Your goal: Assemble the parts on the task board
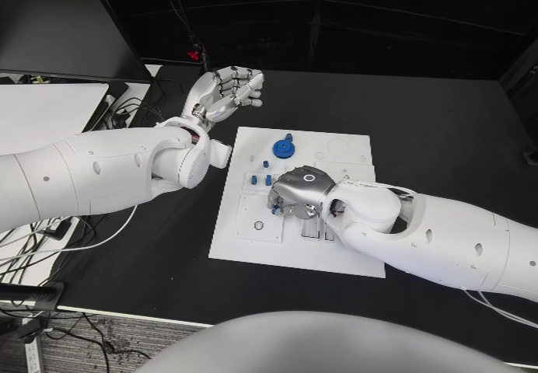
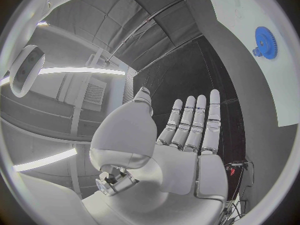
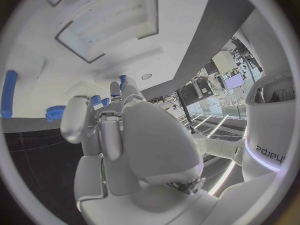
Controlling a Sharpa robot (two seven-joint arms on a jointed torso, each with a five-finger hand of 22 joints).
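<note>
- While your robot's left hand (image 1: 232, 87) hangs over the black table (image 1: 448, 132) beyond the far left corner of the task board (image 1: 253, 249), you can see it holds nothing: in the left wrist view its fingers (image 2: 211, 120) stretch out straight side by side, the palm bare.
- Your right hand (image 1: 301, 194) sits low over the middle of the board, its back to the head camera and its fingers curled downward; whether they grip a part you cannot tell, since the hand hides its own fingertips.
- Just beside that hand, on its left-arm side, you see small blue pegs (image 1: 261, 179) standing on the board, and a touch of blue shows at the hand's edge.
- From the right wrist, the fingers (image 3: 119, 92) reach toward the white plate with blue pieces (image 3: 97, 100) close around their tips, and a long blue part (image 3: 9, 93) lies farther off at the circle's rim.
- Farther up the board you find a blue gear (image 1: 284, 148), well apart from both hands; it shows again in the left wrist view (image 2: 265, 36).
- Near the board's lower middle, grey slotted strips (image 1: 315, 231) lie next to the right wrist.
- Around the board, the tabletop is matte black, dark curtains (image 1: 370, 35) close off the back of the room, and cables (image 1: 50, 233) trail off the table's left edge.
</note>
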